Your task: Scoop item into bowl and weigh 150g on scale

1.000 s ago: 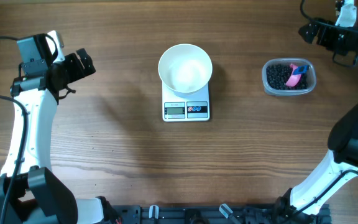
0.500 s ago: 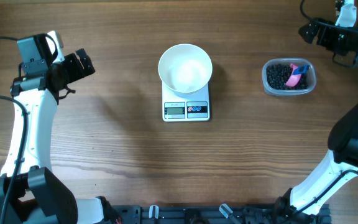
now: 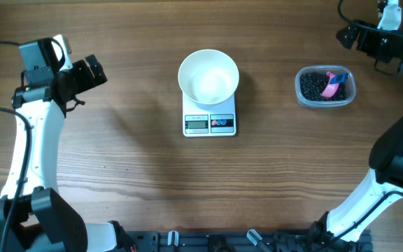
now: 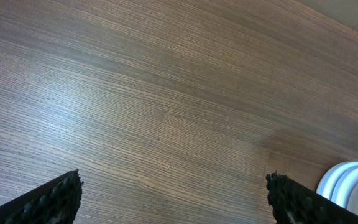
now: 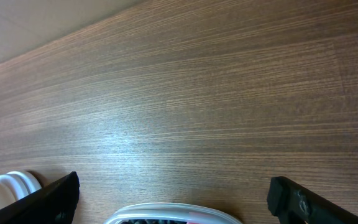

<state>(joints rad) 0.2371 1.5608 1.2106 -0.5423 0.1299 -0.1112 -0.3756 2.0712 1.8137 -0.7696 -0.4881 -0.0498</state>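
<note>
Brown wood-grain bench (image 3: pixel 138 168) beneath 2 arms. Left pincer (image 3: pixel 96 71) spread wide, gripping nothing, over bare wood. Right pincer (image 3: pixel 346 36) likewise spread wide, gripping nothing. Between the 2 pincers, well apart from each: round plain white bowl (image 3: pixel 208 77), resting on small white rectangular digital scale (image 3: pixel 210 122). Near the right pincer, on the side toward the arm bases: clear rounded-rectangular plastic tub (image 3: pixel 301 94) holding a heap of small glossy black beans (image 3: pixel 315 85), with pink plastic scoop (image 3: pixel 336 82) lying in them.

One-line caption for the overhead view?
Empty round white bowl on small white digital scale; black beans in clear plastic tub.
</note>
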